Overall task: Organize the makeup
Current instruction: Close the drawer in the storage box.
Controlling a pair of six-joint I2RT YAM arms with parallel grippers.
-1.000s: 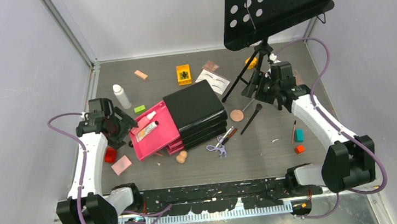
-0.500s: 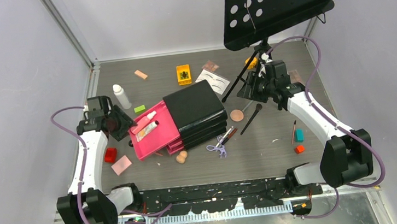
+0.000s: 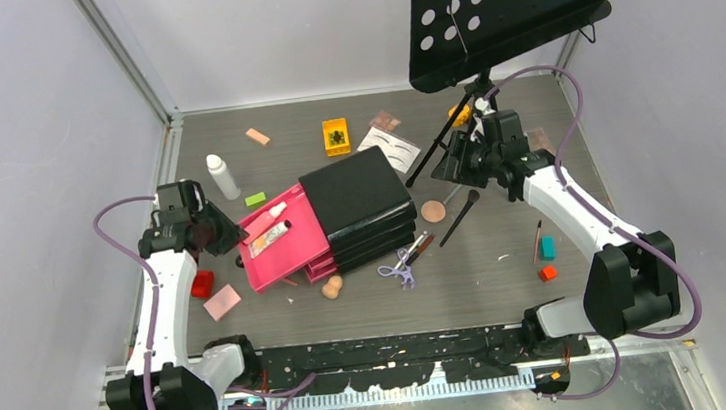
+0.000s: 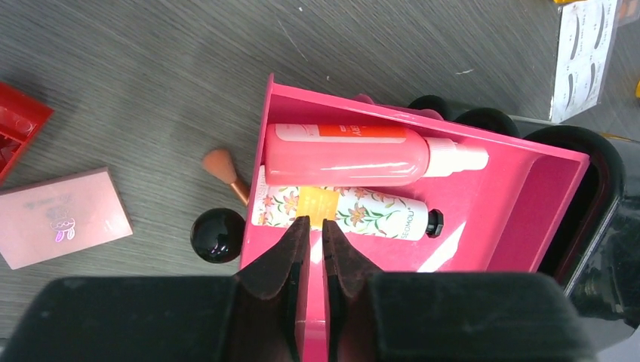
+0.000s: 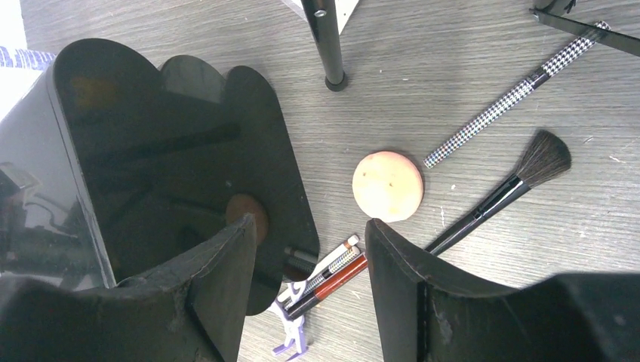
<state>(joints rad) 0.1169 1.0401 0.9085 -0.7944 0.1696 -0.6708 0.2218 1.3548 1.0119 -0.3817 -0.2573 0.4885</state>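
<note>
Above drawer (image 4: 490, 226): left gripper (image 4: 315, 224) clenched on nothing. Drawer sticks out at chest's (image 3: 353, 191) 8 o'clock. Inside, side by side: pink tube (image 4: 347, 154), floral tube (image 4: 355, 213). Right gripper (image 5: 309, 226) spread, grasping nothing, above table (image 5: 490, 90); sponge (image 5: 387, 186) at its 7 o'clock, brush (image 5: 498, 192) at 6. Scissors (image 3: 397, 267) at chest's 5 o'clock.

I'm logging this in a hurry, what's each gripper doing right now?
The left gripper is closed on nothing, above the pink drawer.
The right gripper is open, holding nothing.
</note>
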